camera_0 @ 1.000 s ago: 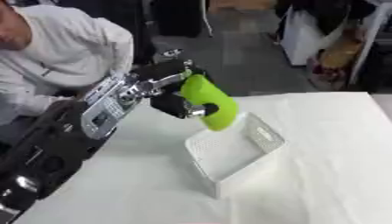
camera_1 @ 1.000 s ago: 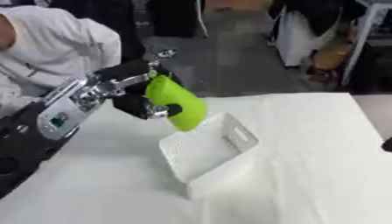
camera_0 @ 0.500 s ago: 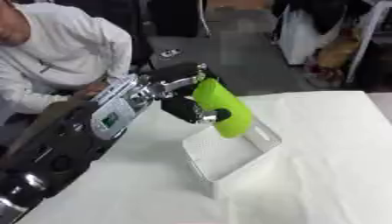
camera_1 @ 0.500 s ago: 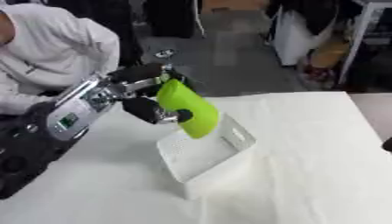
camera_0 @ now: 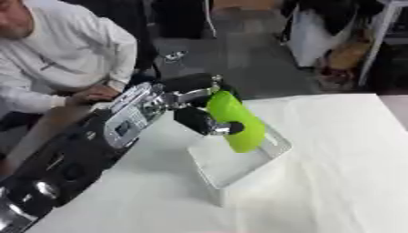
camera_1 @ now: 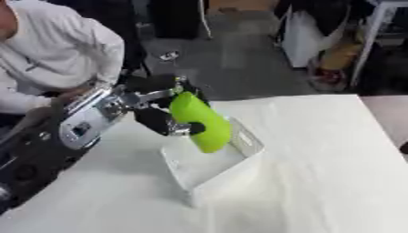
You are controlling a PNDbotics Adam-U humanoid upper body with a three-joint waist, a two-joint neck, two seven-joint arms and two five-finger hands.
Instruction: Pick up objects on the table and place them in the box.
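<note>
Lime-green object [camera_0: 234, 122], long and rounded like a soft tube or bottle, hangs tilted over the white box [camera_0: 240, 168], its lower end dipping just inside the far rim. The left hand [camera_0: 197, 113] has its dark fingers curled round the object's upper and middle part, with the thumb pressed against the side that faces the near edge. The arm behind it is black with a silver wrist section and comes in from the lower left across the white tabletop [camera_0: 334, 173]. The box is a shallow rectangular tray with raised walls, sitting askew near the middle of the tabletop, and its inside looks bare where I can see it. At the right edge of the right eye view a small dark shape [camera_1: 404, 147] shows; I cannot tell whether it is the right hand.
</note>
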